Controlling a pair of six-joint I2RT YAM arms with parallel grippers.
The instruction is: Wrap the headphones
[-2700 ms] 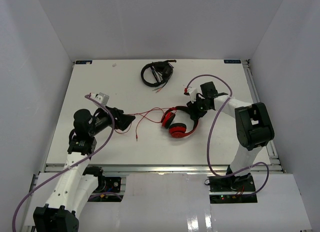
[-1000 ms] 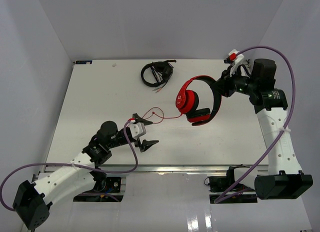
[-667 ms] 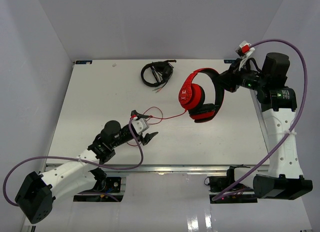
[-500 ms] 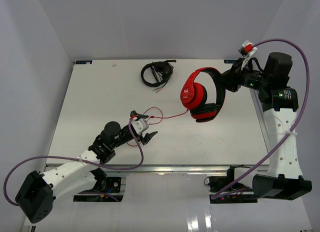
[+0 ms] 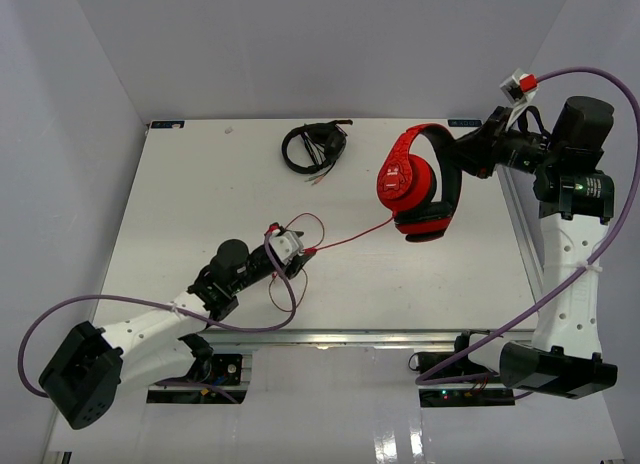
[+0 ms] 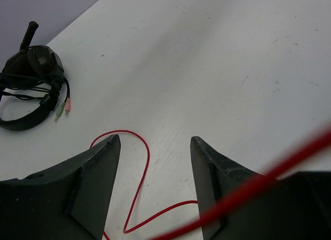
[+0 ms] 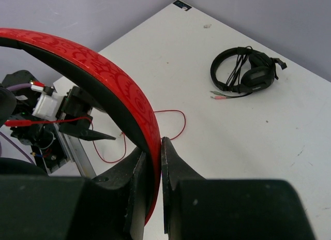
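Left fingers (image 6: 98, 167): partly open well above the worktop (image 5: 200, 184), with bare surface showing in the gap. Nothing is pinched between the tips. A blurred stretch of red cable (image 5: 350, 234) crosses close in front of one finger — whether it touches cannot be told.
Right fingers (image 7: 173, 162): closed tight on the headband of the headphones (image 5: 415, 179), one finger on each side of the red band.
Headphones: held up clear of the worktop at the far right, with the earcups hanging from the band.
Cable: runs from the headphones down and left to the left fingers, then lies in loose loops on the worktop around them.
Black headset (image 5: 314, 146): lies near the far edge, well apart from both arms.
Progress: early, by the look of it — the headphones are lifted and the cable is drawn out, but no turn of cable lies around the band or cups.
Left to do: likely to secure the cable, wind it round the headphones and set them down.
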